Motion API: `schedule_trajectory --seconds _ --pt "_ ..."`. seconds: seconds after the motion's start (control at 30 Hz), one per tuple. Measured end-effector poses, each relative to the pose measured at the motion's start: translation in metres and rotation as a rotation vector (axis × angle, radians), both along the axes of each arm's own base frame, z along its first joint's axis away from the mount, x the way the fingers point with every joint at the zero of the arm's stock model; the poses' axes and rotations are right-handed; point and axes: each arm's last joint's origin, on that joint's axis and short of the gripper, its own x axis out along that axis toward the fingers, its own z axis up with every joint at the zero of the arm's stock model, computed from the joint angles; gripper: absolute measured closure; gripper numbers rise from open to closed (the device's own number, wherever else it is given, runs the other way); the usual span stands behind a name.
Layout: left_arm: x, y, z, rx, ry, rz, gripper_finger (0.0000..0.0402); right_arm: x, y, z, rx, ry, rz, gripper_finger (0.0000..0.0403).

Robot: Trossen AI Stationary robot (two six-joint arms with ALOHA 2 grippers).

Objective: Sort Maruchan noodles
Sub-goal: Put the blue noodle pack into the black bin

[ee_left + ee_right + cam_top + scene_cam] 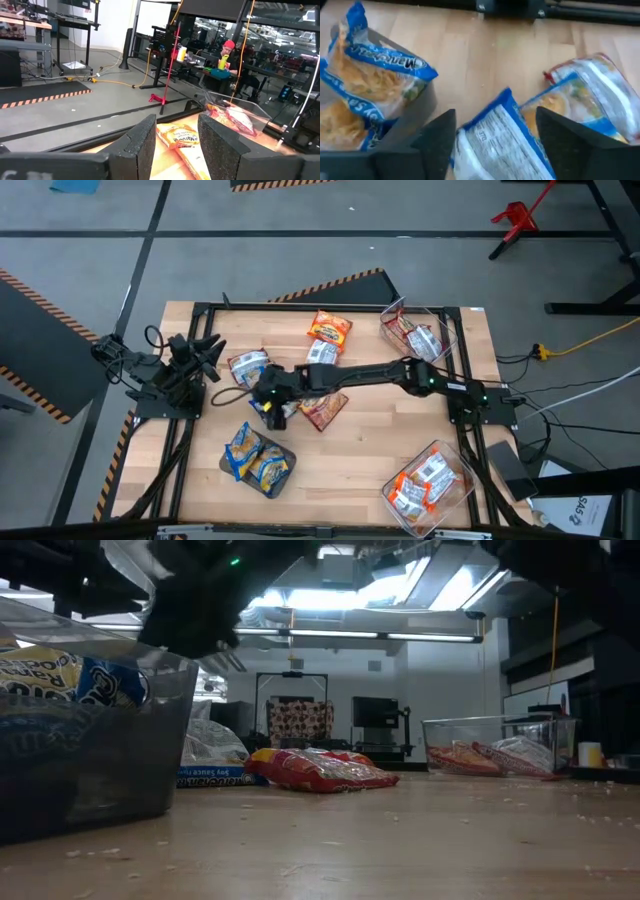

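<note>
My right gripper (495, 122) reaches across the table to its left-middle (272, 402) and is open above a blue-yellow noodle packet (496, 137). It stands beside the near-left dark grey bin (258, 462), which holds blue-yellow packets (367, 85). Loose on the wood lie a silver-white packet (248, 365), an orange one (328, 330), another silver one (322, 352) and a dark red one (322, 412) (318, 770). My left gripper (177, 147) waits open at the table's left edge (185, 365), touching nothing. My right gripper has the blue-yellow packet below its two open fingers (440, 142). The packet's blue sealed end (506, 95) sticks out beyond the fingertips. The fingers come from above, slanting down. The packet lies on the table.
A clear bin at the far right corner (415, 335) (490, 745) holds silver and red packets. Another at the near right corner (430, 485) holds orange ones. Bare wood lies in the table's middle and near edge (350, 450). A person sits in the room beyond (227, 47).
</note>
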Motion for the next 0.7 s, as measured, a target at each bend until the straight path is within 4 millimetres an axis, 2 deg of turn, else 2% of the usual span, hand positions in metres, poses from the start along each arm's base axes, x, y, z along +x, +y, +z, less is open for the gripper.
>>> schedule_trajectory --seconds 0.13,0.23,0.3,0.4,0.53,0.7 --pt "0.000 0.000 0.000 0.001 0.004 0.023 0.0262 0.011 -0.006 -0.016 0.023 -0.042 0.022 0.0098" --pt "-0.001 0.001 -0.001 0.004 0.010 0.035 0.0262 0.017 -0.008 -0.040 -0.017 -0.014 0.037 0.0092" --pt "-0.001 0.001 -0.002 0.009 0.020 0.044 0.0262 0.020 -0.011 -0.054 -0.054 -0.013 0.037 0.0093" --pt "-0.001 0.001 -0.002 0.010 0.022 0.050 0.0262 0.024 -0.015 -0.058 -0.078 -0.036 0.042 0.0099" --pt "-0.001 0.001 -0.003 0.016 0.032 0.051 0.0262 0.024 -0.024 -0.078 -0.084 0.030 0.024 0.0108" --pt "-0.001 0.001 -0.003 0.020 0.038 0.051 0.0262 0.021 -0.028 -0.082 -0.095 0.075 0.013 0.0136"
